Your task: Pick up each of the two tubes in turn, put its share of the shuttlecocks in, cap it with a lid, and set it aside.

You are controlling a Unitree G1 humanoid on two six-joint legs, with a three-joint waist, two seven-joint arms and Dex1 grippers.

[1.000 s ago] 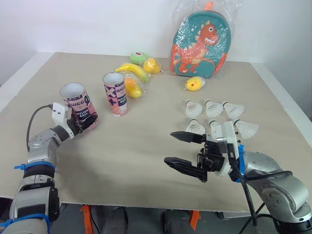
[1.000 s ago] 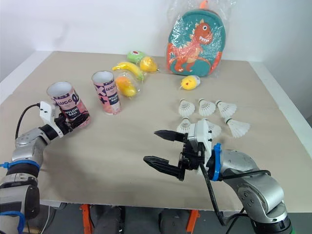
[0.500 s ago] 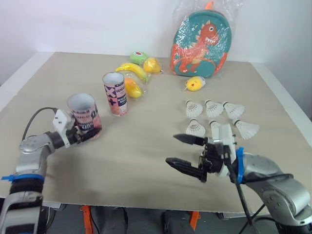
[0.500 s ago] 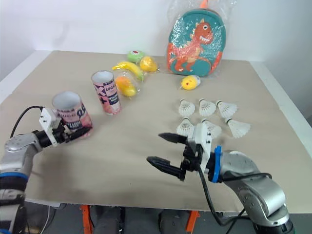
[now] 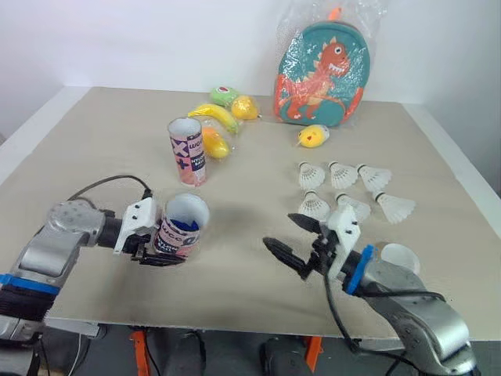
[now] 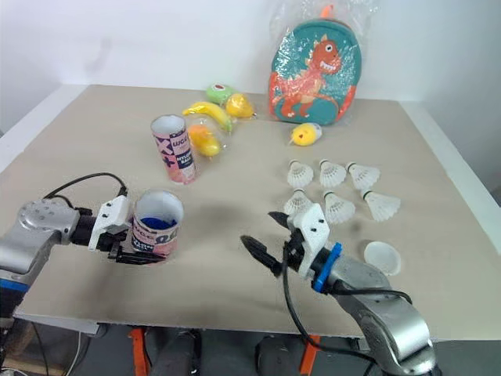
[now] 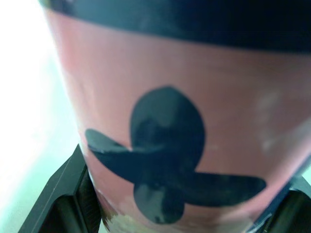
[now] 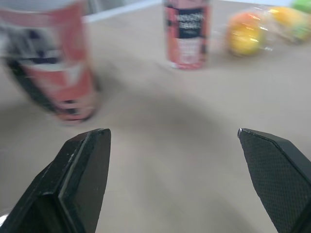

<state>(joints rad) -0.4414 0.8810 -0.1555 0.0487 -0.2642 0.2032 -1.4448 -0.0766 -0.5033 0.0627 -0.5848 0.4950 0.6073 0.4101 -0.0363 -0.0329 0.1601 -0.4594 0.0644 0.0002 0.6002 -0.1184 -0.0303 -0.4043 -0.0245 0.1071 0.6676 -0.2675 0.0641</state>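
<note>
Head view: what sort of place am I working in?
Probably a robot test bench, not a home: a plain board tabletop against white walls, staged with unrelated props, a plastic-wrapped dinosaur backpack, a banana and shuttlecocks laid in rows.

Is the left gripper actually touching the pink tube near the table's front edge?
Touching. The left wrist view shows the tube's pink wall seated against both black fingers of the left gripper, no gap.

Two head cameras, side by side, look forward and down from the near edge of the table (image 5: 102, 133) and share the whole tabletop. The left wrist camera sits pressed close against the held tube (image 7: 170, 121). The right wrist camera looks low across the table toward that tube and the standing tube (image 8: 187, 34).
</note>
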